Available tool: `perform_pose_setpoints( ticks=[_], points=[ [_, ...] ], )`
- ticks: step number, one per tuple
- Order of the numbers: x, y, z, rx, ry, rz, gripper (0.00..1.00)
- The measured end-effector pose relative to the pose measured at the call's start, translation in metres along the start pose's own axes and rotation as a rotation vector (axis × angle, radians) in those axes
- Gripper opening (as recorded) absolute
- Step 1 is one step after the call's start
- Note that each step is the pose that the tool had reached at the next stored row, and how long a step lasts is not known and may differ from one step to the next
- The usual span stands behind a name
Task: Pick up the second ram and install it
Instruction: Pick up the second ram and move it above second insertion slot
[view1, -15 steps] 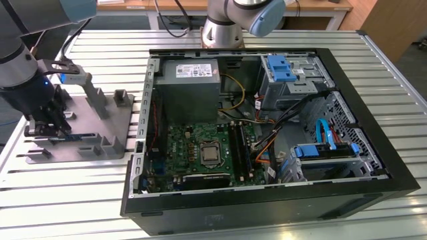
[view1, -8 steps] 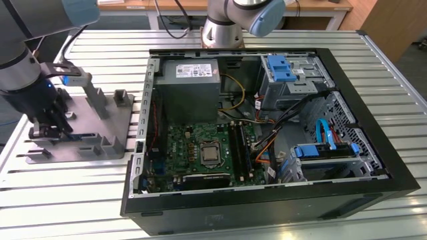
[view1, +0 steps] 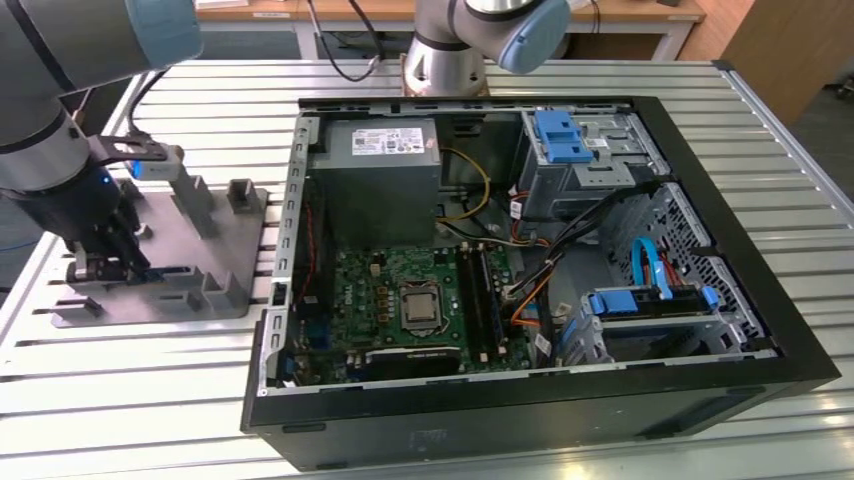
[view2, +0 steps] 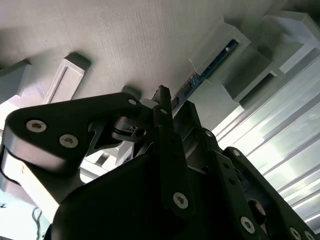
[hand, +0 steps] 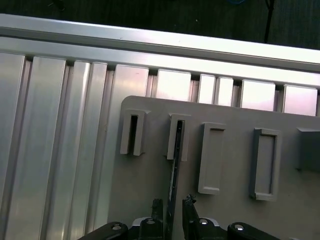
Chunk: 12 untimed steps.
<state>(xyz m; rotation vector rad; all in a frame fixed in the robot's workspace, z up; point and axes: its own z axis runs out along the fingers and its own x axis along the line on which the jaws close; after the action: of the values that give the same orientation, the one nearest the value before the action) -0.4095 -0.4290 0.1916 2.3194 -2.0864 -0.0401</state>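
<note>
The second ram (hand: 173, 170) stands on edge in the slots of a gray holder plate (hand: 230, 125), seen as a thin dark strip; in the second wrist view its bluish edge (view2: 210, 67) runs into a holder block. My gripper (hand: 173, 202) straddles the ram's near end, with one black fingertip (hand: 158, 206) on each side and a small gap showing on both, so it looks open around it. In the exterior view the gripper (view1: 114, 265) hangs low over the holder plate (view1: 200, 250), at that view's left. The motherboard's long black slots (view1: 483, 300) lie inside the open computer case.
The open computer case (view1: 534, 400) fills the exterior view's middle and right, with a power supply (view1: 380, 180), CPU socket (view1: 420, 305), cables and blue drive brackets (view1: 561, 135). Several gray holder blocks (view1: 240, 200) rise from the plate. A ribbed aluminium table (hand: 60, 140) lies beneath.
</note>
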Motion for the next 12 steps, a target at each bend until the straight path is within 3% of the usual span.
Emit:
perform_pose_setpoints(
  ticks=[6, 12],
  points=[
    [-0.0005, 0.0045, 0.0058, 0.0019, -0.0159, 0.003, 0.29],
    [-0.0001, 0.0046, 0.0091, 0.0019, -0.0161, 0.004, 0.29]
  ],
)
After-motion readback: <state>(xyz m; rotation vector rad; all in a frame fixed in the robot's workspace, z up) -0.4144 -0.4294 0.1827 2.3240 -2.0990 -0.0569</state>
